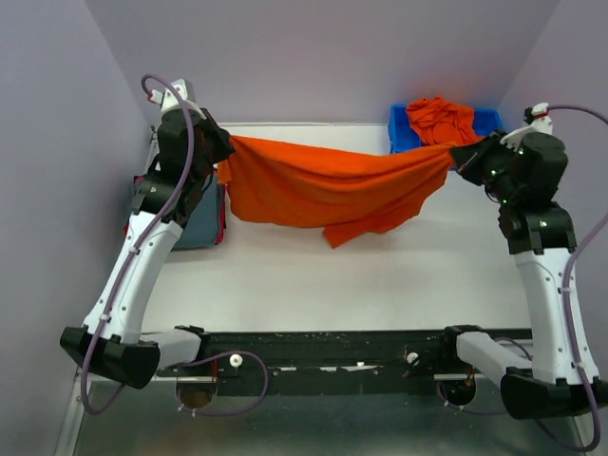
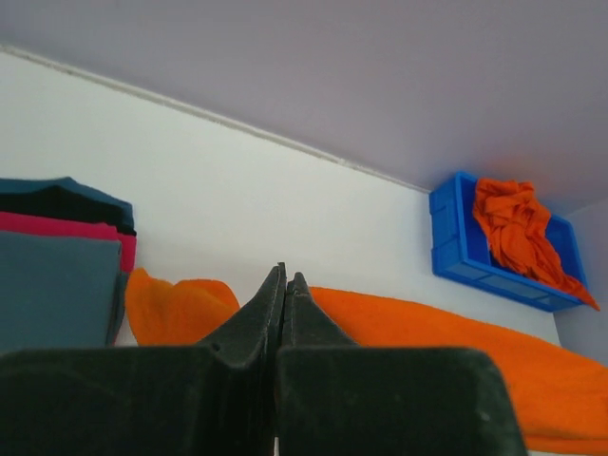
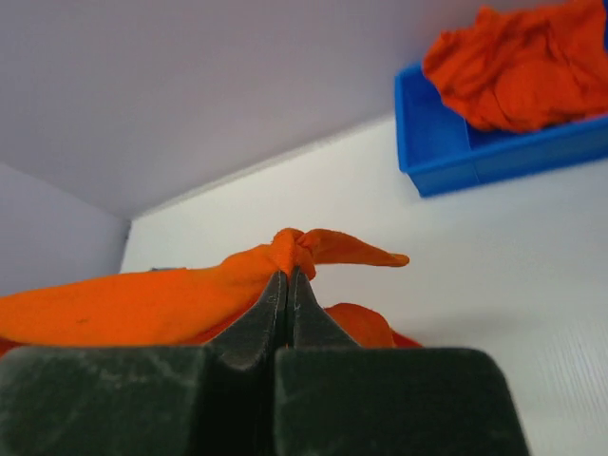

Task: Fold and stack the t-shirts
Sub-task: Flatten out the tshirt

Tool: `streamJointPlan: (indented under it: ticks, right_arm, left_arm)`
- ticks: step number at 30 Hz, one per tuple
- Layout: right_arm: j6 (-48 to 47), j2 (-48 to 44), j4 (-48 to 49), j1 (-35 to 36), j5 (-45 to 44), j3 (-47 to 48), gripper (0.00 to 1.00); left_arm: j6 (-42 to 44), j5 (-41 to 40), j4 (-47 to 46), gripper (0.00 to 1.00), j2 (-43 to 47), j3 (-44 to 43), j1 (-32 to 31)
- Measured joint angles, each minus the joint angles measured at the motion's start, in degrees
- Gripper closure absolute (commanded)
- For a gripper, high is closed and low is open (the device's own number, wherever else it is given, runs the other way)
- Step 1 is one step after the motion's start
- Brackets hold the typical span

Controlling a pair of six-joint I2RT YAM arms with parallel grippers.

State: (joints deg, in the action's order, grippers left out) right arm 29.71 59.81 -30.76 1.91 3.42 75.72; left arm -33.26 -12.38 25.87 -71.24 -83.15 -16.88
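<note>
Bright orange cloth t-shirt (image 1: 323,190) is stretched above white bench (image 1: 332,285), its ends pinched in closed left hand (image 1: 220,152) and closed right hand (image 1: 456,157). Folded grey-blue and red-pink t-shirts (image 1: 195,228) are stacked at left; crumpled orange t-shirts (image 1: 439,119) are held in blue plastic bin (image 1: 399,133).

White table (image 1: 313,285) bears a blue bin (image 1: 399,139) and seemingly three folded shirts (image 1: 201,226).

Two arms (image 1: 142,256) (image 1: 546,275), one blue bin (image 1: 399,135), one folded stack (image 1: 195,228), at least two orange t-shirts (image 1: 323,190) (image 1: 442,119).
</note>
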Motion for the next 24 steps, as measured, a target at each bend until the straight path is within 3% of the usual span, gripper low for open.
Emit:
streamJointPlan:
  ticks: [9,14,18,24]
  right_arm:
    - [-1.3,-11.2,1.2,0.0,2.0,14.5,0.99]
    - [-1.3,-10.6,0.4,0.0,1.6,19.7,0.99]
    - [-1.3,-7.3,-2.0,0.0,1.4,20.3,0.99]
    - [-1.3,-9.7,-6.3,0.0,1.6,11.1,0.99]
  left_arm:
    - [1.4,-2.7,2.8,1.0,11.1,-11.3,0.0]
    - [1.3,-3.5,2.0,1.0,13.6,-13.1,0.0]
    - [0.6,-3.5,1.2,1.0,13.4,-9.6,0.0]
    - [-1.0,-2.8,2.8,1.0,15.1,1.2,0.0]
